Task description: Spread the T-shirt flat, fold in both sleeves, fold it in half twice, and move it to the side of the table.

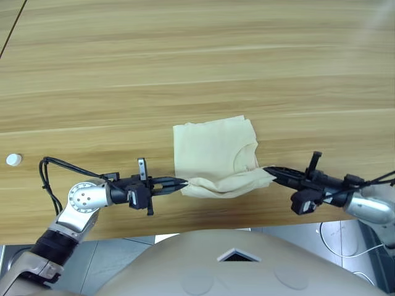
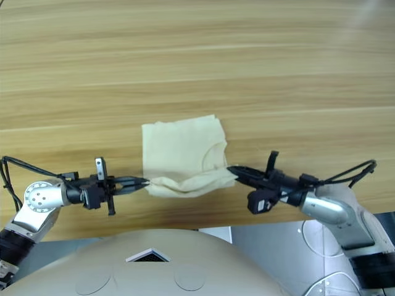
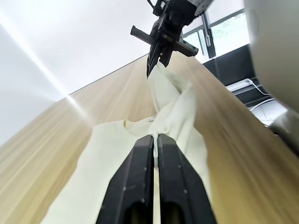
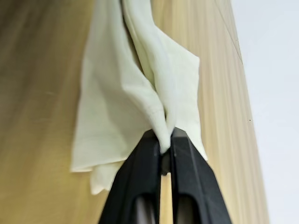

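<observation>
Jaws of left gripper [image 1: 184, 182] and right gripper [image 1: 267, 169] clamp the T-shirt [image 1: 210, 151] stretched between them.

There are no words, numbers, labels or signs that can be read here, not on the pale yellow T-shirt [image 1: 213, 151] and not on the wooden bench [image 1: 185, 61].

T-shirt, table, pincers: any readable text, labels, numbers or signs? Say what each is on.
No readable text anywhere.
On the T-shirt: plain pale yellow, no print on the folds that show.
On the table: wood grain, no label or sign.
On the left pincer and right pincer, both shut on the T-shirt: black, no legible marking.
On the small white disc near the table's left edge: too small to tell.
</observation>
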Robot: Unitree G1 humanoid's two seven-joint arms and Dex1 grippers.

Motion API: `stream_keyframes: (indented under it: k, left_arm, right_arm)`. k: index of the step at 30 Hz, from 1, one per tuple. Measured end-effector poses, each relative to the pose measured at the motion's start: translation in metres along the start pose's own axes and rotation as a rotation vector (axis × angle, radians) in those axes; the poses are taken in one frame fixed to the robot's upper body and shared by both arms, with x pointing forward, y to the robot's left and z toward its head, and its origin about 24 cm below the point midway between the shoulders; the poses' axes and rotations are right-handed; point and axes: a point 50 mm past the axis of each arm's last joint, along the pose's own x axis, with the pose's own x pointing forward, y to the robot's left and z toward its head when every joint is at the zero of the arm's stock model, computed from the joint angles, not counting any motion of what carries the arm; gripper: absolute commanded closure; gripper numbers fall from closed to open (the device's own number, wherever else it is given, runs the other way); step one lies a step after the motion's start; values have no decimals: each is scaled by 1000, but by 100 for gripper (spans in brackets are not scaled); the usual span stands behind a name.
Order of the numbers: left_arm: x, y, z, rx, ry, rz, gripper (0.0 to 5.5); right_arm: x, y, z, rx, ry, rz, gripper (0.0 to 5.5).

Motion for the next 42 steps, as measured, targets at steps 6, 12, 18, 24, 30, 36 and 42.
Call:
stream_keyframes:
  k: [6,12,18,24,30,36,42]
  left_arm:
    - [0,26,-13,-14,11,182,550]
    - [-4,50,-41,-66,142,365,550]
    - [2,63,-70,-127,269,470,550]
    - [11,78,-88,-149,340,553,550]
    - [20,92,-99,-186,368,609,472]
    - [27,105,-106,-263,385,646,376]
    - [20,131,-109,-433,337,828,282]
  right_arm:
    - [28,-34,-20,-24,54,-112,543]
    - [60,-49,-49,-49,170,-143,543]
    - [93,-41,-76,-42,250,-109,543]
    - [123,-31,-94,-2,300,-106,543]
    - [141,-37,-102,15,311,-171,466]
    - [139,-39,-109,193,291,-279,363]
    - [133,-43,-115,507,204,-369,261]
